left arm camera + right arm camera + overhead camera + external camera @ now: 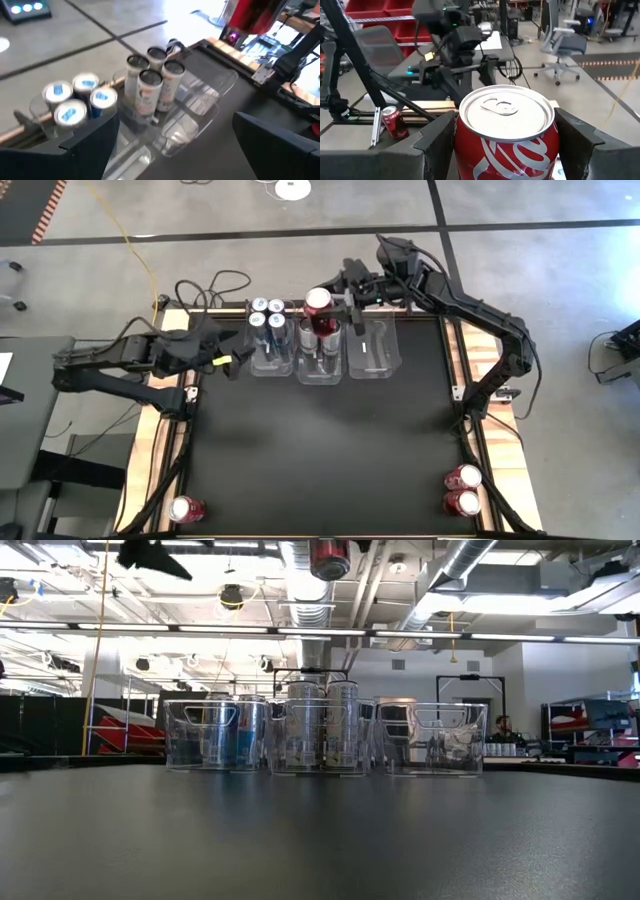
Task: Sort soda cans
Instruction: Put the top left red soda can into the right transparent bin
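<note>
My right gripper [506,147] is shut on a red soda can [506,125], held high above the three clear bins [325,740]; in the high view the can [318,302] shows over the middle bin's far end. Several blue-silver cans [75,100] stand in the left bin, and several grey cans [152,82] stand in the middle bin. The right bin [373,345] holds no cans. My left gripper [232,360] is open, hovering just left of the left bin. Three more red cans stand near the table's near edge [187,509] [463,476] [461,502]. My right gripper pinches the red can by its side wall [465,150], just below the silver top, one finger [437,142] on each side. The fingers reach in about level from the table's right side. The can sits upright and is lifted clear, well above the bins [330,558].
The bins stand side by side along the far edge of the black table top [320,450], which is bare between them and the near red cans. Wooden rails [165,450] frame the table. Shelving and chairs fill the room beyond.
</note>
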